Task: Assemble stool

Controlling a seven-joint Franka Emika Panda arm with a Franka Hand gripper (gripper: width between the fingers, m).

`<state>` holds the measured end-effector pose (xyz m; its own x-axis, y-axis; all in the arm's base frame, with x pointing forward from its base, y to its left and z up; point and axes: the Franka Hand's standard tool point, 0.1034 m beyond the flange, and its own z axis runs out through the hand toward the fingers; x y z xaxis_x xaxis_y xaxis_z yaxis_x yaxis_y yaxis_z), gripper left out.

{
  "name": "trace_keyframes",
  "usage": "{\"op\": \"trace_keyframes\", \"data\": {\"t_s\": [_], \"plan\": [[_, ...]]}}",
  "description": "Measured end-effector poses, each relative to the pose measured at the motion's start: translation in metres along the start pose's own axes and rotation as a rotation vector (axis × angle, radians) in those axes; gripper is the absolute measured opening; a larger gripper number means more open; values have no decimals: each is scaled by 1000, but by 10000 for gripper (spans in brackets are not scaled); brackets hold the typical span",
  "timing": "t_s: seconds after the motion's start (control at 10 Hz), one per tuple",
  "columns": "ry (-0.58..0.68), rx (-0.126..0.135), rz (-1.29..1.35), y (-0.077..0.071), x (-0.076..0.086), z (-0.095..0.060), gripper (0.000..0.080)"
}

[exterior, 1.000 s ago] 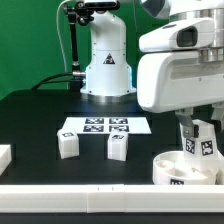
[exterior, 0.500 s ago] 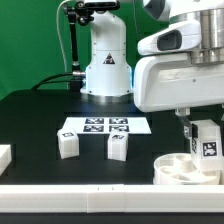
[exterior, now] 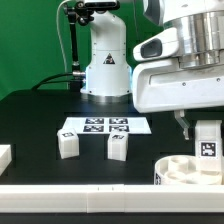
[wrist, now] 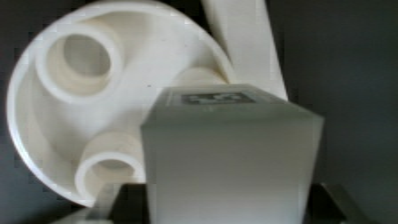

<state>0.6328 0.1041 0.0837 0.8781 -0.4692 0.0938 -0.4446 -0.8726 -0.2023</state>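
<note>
Mostly the gripper [exterior: 206, 132] is masked. In the exterior view the arm's bulky white wrist housing [exterior: 185, 70] covers its upper part, and the picture's right edge crops it. In the wrist view only dark slivers show at either side of the load. Even so, the claw is clamped on the held leg block [exterior: 207, 141], which hangs upright under the wrist with a black-and-white tag facing the exterior camera.

In the wrist view this block [wrist: 231, 150] fills the foreground and hides its own lower end, so whether it touches the seat [wrist: 71, 120] cannot be told.

The seat [exterior: 185, 170] lies on the black table [exterior: 30, 120] at the exterior view's right, cut off by the frame edge and partly behind the held leg. It is a thick round disc, hollowed on top. The wrist view shows two round sockets in it, one socket [wrist: 80, 60] clear of the block and the near socket [wrist: 107, 165] half hidden beside it. What lies under the block is out of sight.

Well apart, toward the exterior view's left, stand the left loose leg block [exterior: 68, 144] and the right loose leg block [exterior: 118, 145], just in front of the marker board [exterior: 105, 126]. A plain white block [exterior: 4, 155] is cropped at the left edge.
</note>
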Motion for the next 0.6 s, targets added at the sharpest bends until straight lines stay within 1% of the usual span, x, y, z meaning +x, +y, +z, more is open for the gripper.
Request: {"op": "trace_keyframes", "data": {"t_s": [0.5, 0.6], "plan": [[-19, 0, 537, 0, -4, 1, 343], [-26, 8, 628, -1, -4, 1, 343]]}}
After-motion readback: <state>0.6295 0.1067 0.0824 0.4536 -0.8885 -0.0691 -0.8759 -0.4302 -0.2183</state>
